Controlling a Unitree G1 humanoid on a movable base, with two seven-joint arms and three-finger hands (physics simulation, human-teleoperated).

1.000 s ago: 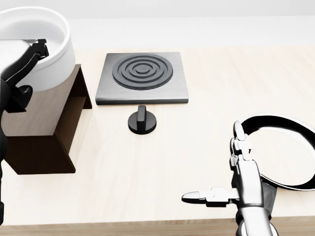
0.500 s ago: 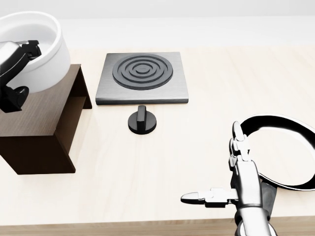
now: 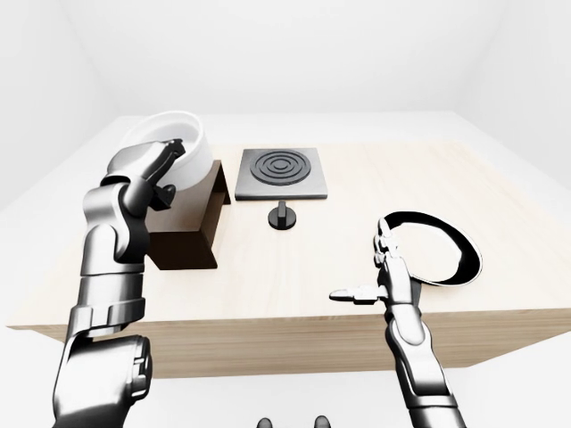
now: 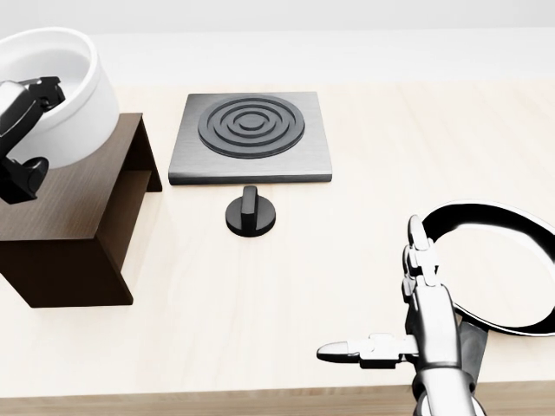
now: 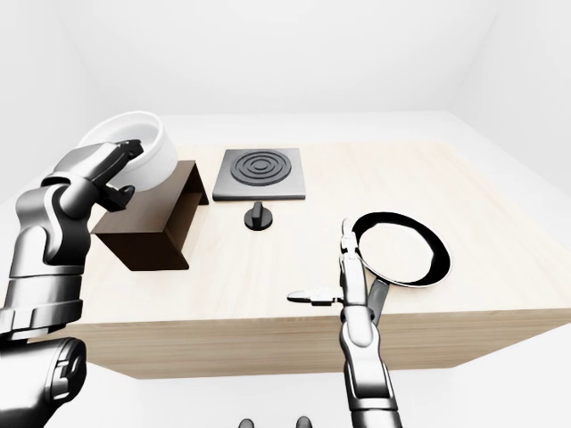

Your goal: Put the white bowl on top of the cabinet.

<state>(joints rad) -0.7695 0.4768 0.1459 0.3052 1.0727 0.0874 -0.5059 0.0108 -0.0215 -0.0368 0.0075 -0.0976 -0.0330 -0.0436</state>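
White bowl (image 4: pixel 61 91) lowered since previous frames, now held just above cabinet (image 4: pixel 69 225) top, bench left edge; left hand (image 4: pixel 26 130) clamped on rim; release pending; right hand (image 4: pixel 390 347) fingers apart, idle

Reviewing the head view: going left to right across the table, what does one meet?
White bowl held by the left hand over the dark cabinet → stove plate with its knob → right hand → black pan.

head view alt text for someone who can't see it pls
The robot's left hand grips the rim of a white bowl over a dark brown wooden cabinet, at left. A square grey hotplate sits centre; its open right hand hovers lower right.
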